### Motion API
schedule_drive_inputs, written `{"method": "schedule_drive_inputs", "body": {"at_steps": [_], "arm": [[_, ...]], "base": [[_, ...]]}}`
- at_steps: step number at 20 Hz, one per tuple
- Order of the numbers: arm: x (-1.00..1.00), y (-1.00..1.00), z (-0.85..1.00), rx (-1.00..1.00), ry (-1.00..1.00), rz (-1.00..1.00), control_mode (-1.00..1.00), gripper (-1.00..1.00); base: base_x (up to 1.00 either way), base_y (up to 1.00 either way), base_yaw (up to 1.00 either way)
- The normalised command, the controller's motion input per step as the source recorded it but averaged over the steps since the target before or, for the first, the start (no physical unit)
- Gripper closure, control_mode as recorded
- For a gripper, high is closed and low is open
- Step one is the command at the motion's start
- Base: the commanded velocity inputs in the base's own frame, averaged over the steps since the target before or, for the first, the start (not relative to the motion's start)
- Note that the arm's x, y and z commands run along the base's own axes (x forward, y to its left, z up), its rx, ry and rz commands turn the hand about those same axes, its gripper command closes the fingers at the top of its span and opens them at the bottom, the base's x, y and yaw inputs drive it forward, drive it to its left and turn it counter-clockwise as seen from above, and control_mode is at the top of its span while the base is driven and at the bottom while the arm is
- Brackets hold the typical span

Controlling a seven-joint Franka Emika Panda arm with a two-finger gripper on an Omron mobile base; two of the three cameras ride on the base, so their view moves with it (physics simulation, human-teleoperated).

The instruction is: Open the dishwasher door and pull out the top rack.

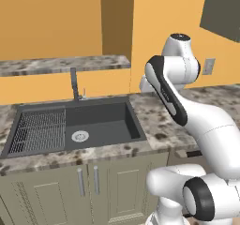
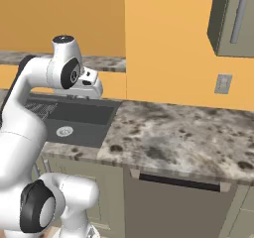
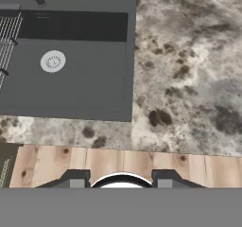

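Observation:
The dishwasher door [image 2: 173,207] is a flat dark grey panel under the counter at the lower right of the right base view. It stands closed, with its long dark bar handle [image 2: 178,182] along the top edge. The top rack is hidden behind it. My gripper [image 2: 96,92] hangs above the counter's edge beside the sink, well to the left of the door and higher than it. It points down. In the hand view its fingertips [image 3: 75,179] stand wide apart around my gripper [image 3: 120,179], which is open and holds nothing.
A black sink [image 1: 98,121] with a ribbed grate [image 1: 40,131] and a faucet [image 1: 74,83] is set in the speckled counter [image 2: 183,133]. Lighter olive cabinet doors [image 1: 93,184] stand below it. A wall outlet [image 2: 223,84] and an upper cabinet [image 2: 233,19] are at the right.

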Motion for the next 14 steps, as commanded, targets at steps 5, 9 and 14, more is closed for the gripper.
{"method": "schedule_drive_inputs", "body": {"at_steps": [5, 9, 14], "arm": [[0.0, 0.0, 0.0, 0.0, 0.0, 0.0, 1.0, -1.0], [0.0, 0.0, 0.0, 0.0, 0.0, 0.0, 1.0, -1.0], [0.0, 0.0, 0.0, 0.0, 0.0, 0.0, 1.0, -1.0]], "base": [[0.0, -0.01, -0.15], [0.0, -0.02, -0.36], [0.0, 0.0, -0.4]]}}
